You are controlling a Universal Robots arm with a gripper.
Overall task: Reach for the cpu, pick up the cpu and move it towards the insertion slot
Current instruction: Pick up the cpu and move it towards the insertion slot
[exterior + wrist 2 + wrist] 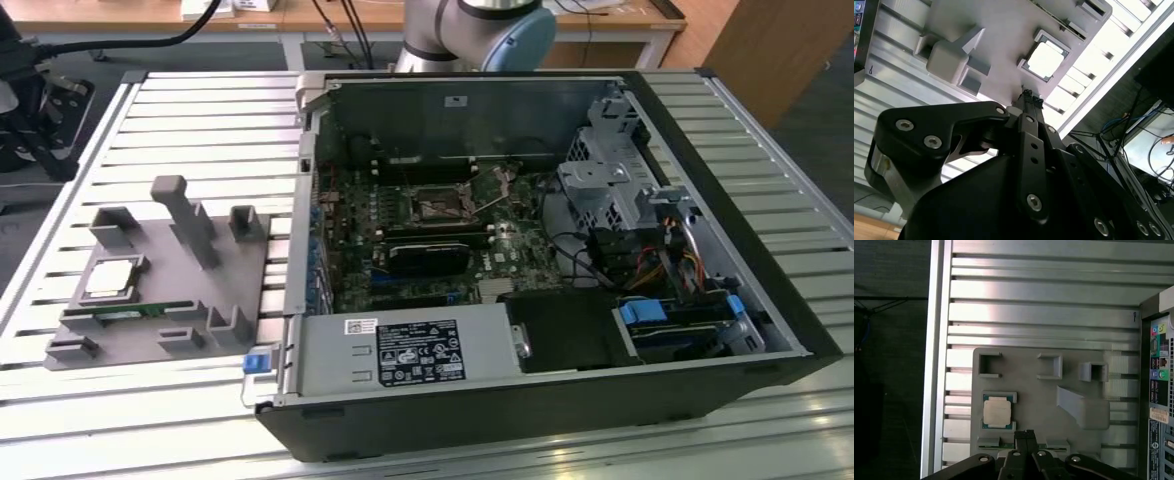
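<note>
A slatted aluminium desk (174,130) is carrying an open computer case (767,250), which is lying on its side toward the exterior view's right. A grey holder plate (180,290) is sitting just beside the case, on the exterior view's left. A green memory stick (127,312) is resting along the plate's near edge. A labelled power supply (400,355) is occupying the case's near side.

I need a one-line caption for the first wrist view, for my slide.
Gripper with fingers shut hovers near the cpu, which lies on the grey tray.
</note>
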